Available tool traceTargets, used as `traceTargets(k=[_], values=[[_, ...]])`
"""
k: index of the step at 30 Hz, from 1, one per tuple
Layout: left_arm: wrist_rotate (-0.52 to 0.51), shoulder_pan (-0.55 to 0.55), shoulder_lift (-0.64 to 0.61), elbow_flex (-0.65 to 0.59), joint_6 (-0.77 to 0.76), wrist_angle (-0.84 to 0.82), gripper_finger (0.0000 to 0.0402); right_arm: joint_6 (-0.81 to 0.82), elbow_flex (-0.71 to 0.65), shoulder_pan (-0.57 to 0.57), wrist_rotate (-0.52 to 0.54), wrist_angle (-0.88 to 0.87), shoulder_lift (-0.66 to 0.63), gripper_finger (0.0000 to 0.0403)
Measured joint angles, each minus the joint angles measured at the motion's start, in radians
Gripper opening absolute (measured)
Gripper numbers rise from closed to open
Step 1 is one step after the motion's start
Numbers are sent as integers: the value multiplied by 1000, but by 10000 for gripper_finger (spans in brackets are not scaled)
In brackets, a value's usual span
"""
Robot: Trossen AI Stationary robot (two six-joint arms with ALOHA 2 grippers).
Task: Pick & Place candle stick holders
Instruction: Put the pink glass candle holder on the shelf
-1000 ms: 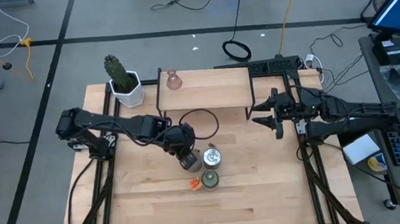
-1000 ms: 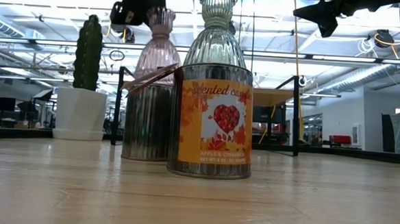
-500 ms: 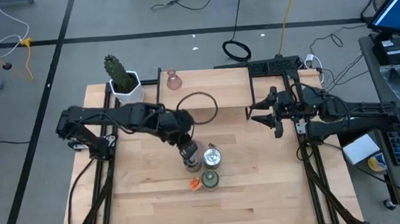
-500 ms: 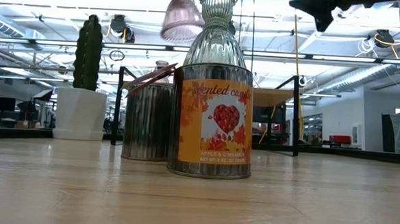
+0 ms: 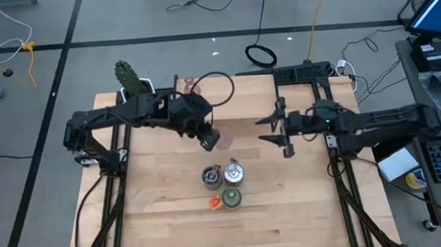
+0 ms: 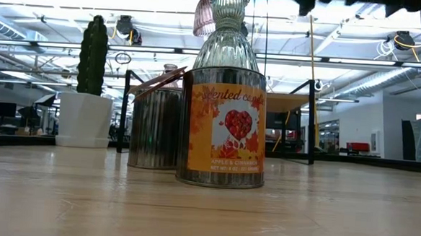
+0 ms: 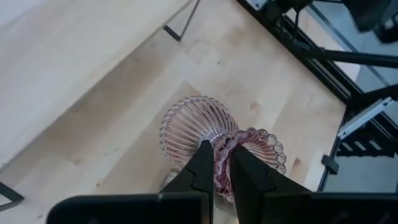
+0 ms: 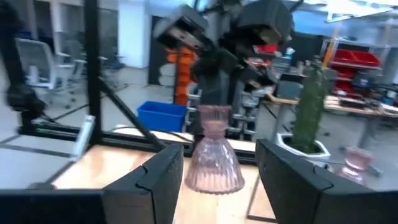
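My left gripper [image 5: 208, 137] is shut on a pinkish ribbed glass candle holder [image 5: 215, 140], held in the air near the raised shelf [image 5: 242, 98]. The holder also shows in the right wrist view [image 8: 214, 155]. My right gripper [image 5: 265, 131] is open and empty, level with the holder and to its right. On the table stand a silvery tin [image 5: 211, 175] and a clear glass holder [image 5: 233, 172] on top of a tin [image 5: 231, 198] with an orange label. A second pink holder [image 5: 190, 85] stands on the shelf. My left gripper pinches the beaded rim of the holder's small upper cup [image 7: 249, 146] between its two fingers, one finger [image 7: 204, 163] outside the cup and the other over its mouth. The fingers come from above, pointing down. The holder hangs upright, flared base [image 7: 194, 124] down, clear of the table.
A white pot with a green cactus [image 5: 132, 81] stands at the far left corner. The shelf's black legs [image 5: 176, 103] stand on the far half of the table. In the low view a labelled candle tin [image 6: 223, 126] stands in front, with bare wood before it.
My left gripper has lifted the pink holder off the silvery tin, gone up, and carried it upright toward the table's far edge and slightly right. My right gripper has moved toward the table's left, nearer the held holder.
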Motion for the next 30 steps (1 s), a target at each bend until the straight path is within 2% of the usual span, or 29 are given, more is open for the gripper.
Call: traceTargets(k=[5,13,23,30], values=[[1,23,0,0,5,5,26,-15,70,0,48,-15,100,200],[2,38,0,0,43,40,26,-68,284,7,128,-247,258,235],[1,38,0,1,69,59,26,-69,430,20,130,-292,395,290],[1,38,-1,1,72,75,26,-67,492,20,129,-316,467,286]])
